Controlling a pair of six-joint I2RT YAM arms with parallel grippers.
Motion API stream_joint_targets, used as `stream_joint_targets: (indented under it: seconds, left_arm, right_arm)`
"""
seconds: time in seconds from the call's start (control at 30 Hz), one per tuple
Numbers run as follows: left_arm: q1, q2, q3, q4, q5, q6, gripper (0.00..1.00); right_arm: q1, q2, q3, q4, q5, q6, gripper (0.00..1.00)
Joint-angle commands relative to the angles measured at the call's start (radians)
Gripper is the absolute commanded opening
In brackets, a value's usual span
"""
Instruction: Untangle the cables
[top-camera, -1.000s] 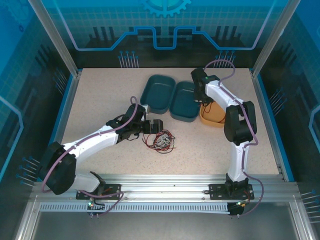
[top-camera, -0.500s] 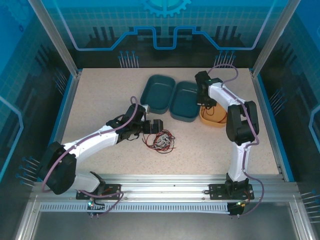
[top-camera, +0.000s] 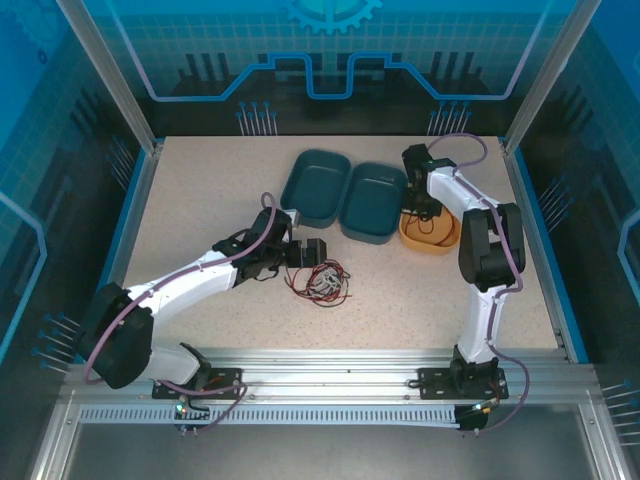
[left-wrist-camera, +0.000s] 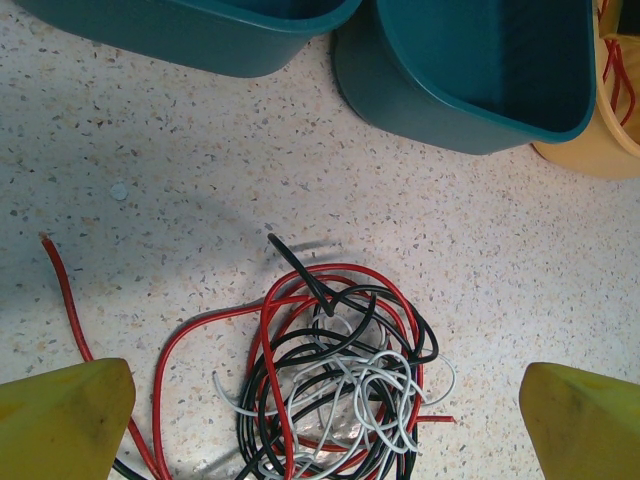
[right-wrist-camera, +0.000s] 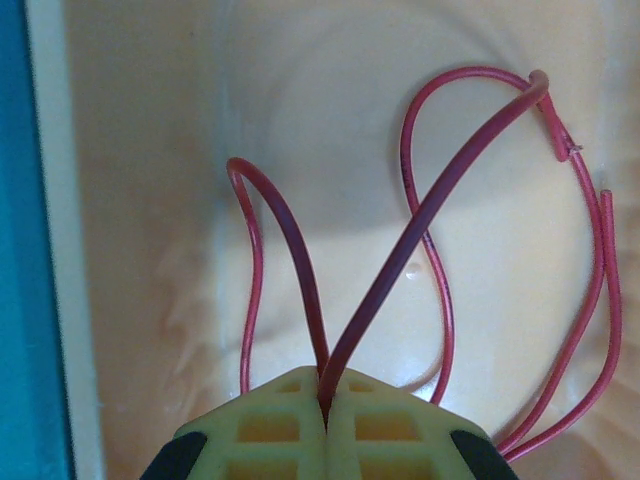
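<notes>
Top external view: the tangle (top-camera: 322, 282) of red, black and white cables lies on the table (top-camera: 200, 190) a little below centre. The left arm's head is just beside its upper left edge. Above it, two teal trays stand side by side, the left tray (top-camera: 315, 190) and the right tray (top-camera: 370, 208), both bare inside. An orange tray (top-camera: 447, 238) is tucked against the right one, and the right arm's wrist hangs over it and hides part of it.

Left wrist view: the left fingers (left-wrist-camera: 60, 420) sit in the bottom corners, wide apart and gripping nothing. The tangle lies between them at lower centre. Red loops wind around the black and white ones, a black end (left-wrist-camera: 285, 255) pokes up toward the trays, and one red strand (left-wrist-camera: 65, 300) trails off to the left. Both teal trays line the top edge, with the orange tray in the upper right corner.

Right wrist view: the right fingers (right-wrist-camera: 270, 425) are pressed together at bottom centre, clamped on a red cable (right-wrist-camera: 440, 190). Its loops spread up across the orange tray's pale floor.
</notes>
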Motion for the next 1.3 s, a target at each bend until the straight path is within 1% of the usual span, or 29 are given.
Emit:
stream_joint_targets:
  seconds: [0.0,0.33,0.43,0.63,0.77,0.97,1.1,1.17,1.27]
  left_arm:
    - [0.010,0.009,0.014,0.004,0.012,-0.006,0.99]
    - [0.010,-0.012,0.027,-0.019,0.009,-0.002,0.99]
    - [0.010,-0.024,0.038,-0.030,0.003,0.002,0.99]
    - [0.010,-0.058,0.057,-0.057,-0.023,0.018,0.99]
    - [0.010,-0.078,0.063,-0.063,-0.037,0.019,0.99]
    - [0.018,-0.097,0.066,-0.066,-0.043,0.022,0.99]
    - [0.025,-0.102,0.060,-0.066,-0.047,0.018,0.99]
    - [0.030,-0.104,0.056,-0.068,-0.049,0.014,0.99]
    - [0.051,-0.104,0.052,-0.071,-0.040,-0.011,0.99]
  right_arm:
    - [-0.019,0.009,-0.018,0.007,-0.042,-0.020,0.00]
    - [-0.039,0.053,0.002,0.015,-0.116,-0.062,0.00]
    - [-0.039,0.019,0.000,0.009,-0.122,-0.071,0.07]
    - [-0.037,-0.107,-0.026,-0.020,-0.102,-0.081,0.28]
    - [-0.034,-0.200,-0.057,-0.044,-0.075,-0.081,0.37]
    - [-0.028,-0.344,-0.134,-0.047,-0.055,-0.076,0.39]
    - [-0.015,-0.428,-0.180,-0.044,-0.086,-0.076,0.39]
    - [0.013,-0.470,-0.209,-0.026,-0.113,-0.080,0.38]
    - [0.089,-0.526,-0.261,0.015,-0.151,-0.077,0.39]
